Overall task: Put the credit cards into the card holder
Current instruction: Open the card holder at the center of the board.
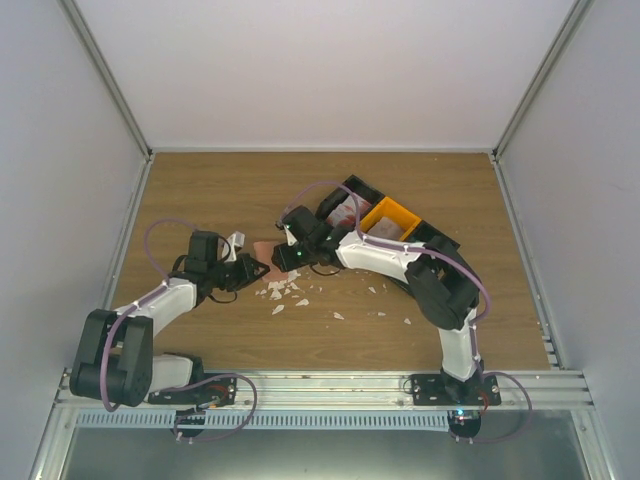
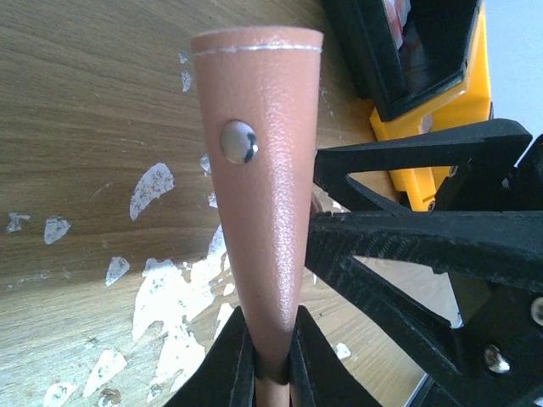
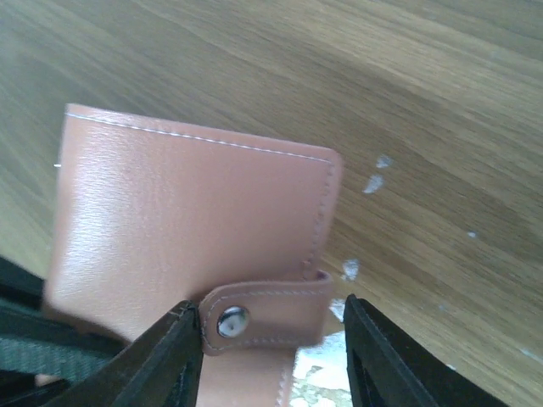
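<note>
Your wooden table (image 1: 200, 190) carries white scraps (image 1: 285, 293). They lie thickest just under and on the near side of the spot where the jaws of your left gripper (image 1: 260, 268) and right gripper (image 1: 278, 262) meet. A few strays lie off to their right. Beyond the right jaws an orange bin (image 1: 390, 217) sits beside black bins (image 1: 345, 203).
</note>
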